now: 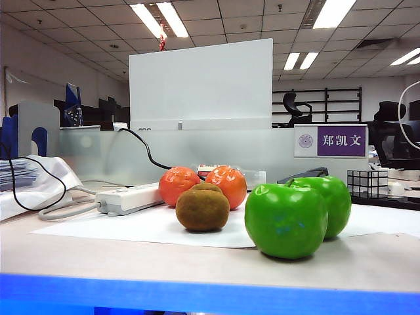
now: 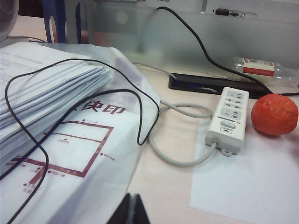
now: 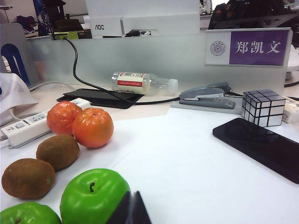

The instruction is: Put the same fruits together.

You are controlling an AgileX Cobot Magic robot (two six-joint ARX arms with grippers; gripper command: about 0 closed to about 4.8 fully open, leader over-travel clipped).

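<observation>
1. Office desks and ceiling lights fill the background; the fruit sits on a white paper sheet (image 3: 196, 163) spread over the table (image 1: 367, 262), probably laid as a plain work area.

2. Sorting looks essentially done: two green apples (image 3: 93, 198) touch each other, two kiwis (image 3: 58, 150) lie just beside one another, and two tangerines (image 3: 92, 127) touch, each kind forming its own pair (the three pairs sit close in one cluster).

3. The right gripper (image 3: 130, 210) is raised with its fingers pressed together on nothing; the nearer apple lies just beside the fingertips, the kiwis and tangerines farther beyond it.

4. The left gripper (image 2: 129, 211) also has its fingers together and empty. Ahead of it lie a paper stack in a plastic sleeve (image 2: 56, 121) and a black cable (image 2: 140, 135); a power strip (image 2: 229, 119) sits farther off, one tangerine just past that.

5. Other things well beyond the right fingers: a mirrored cube (image 3: 263, 107), a black phone (image 3: 261, 147), a stapler (image 3: 208, 97), a lying bottle (image 3: 142, 82). None blocks the fruit; the cable and strip would hamper any left-side reach.
</observation>
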